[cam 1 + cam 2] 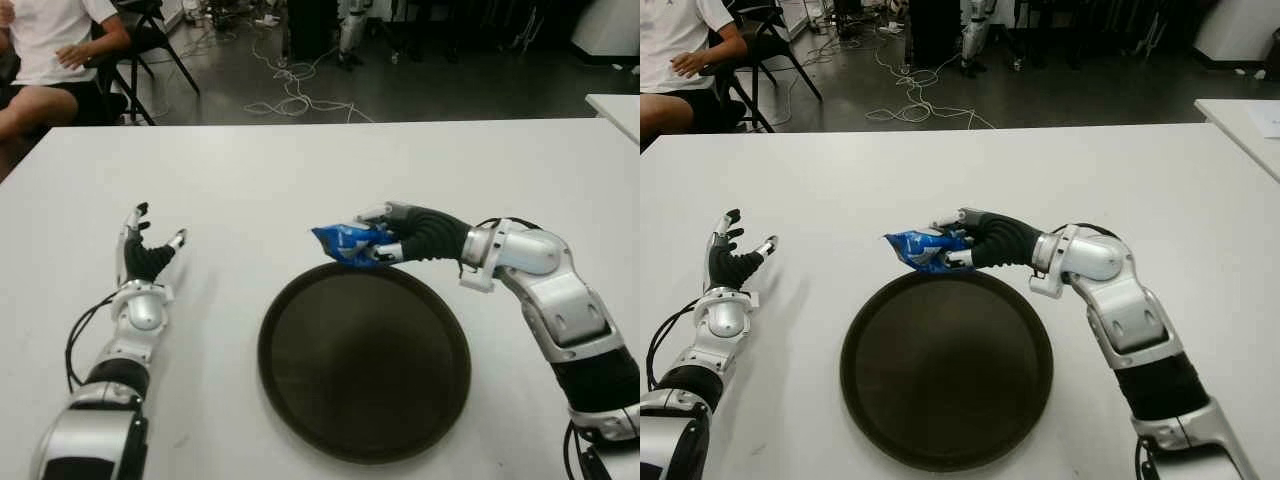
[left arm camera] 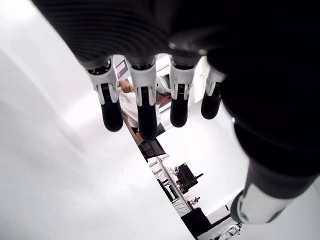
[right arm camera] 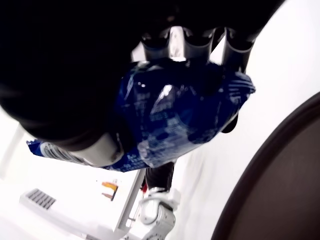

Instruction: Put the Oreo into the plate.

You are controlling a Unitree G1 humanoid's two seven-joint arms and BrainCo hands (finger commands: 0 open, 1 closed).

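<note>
The right hand (image 1: 385,240) has its fingers clamped around the blue Oreo packet (image 1: 345,243), holding it just beside the far rim of the dark plate (image 1: 290,400), so only the carry-over and release remain, while the left hand (image 1: 145,255) shows fingers spread, left of the plate.

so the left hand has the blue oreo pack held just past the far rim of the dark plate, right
Not quite: the right hand holds the blue Oreo pack, fingers closed around it, as the right wrist view shows. The left hand is open and empty, off to the left of the plate. The pack does sit just past the plate's far rim.
</note>
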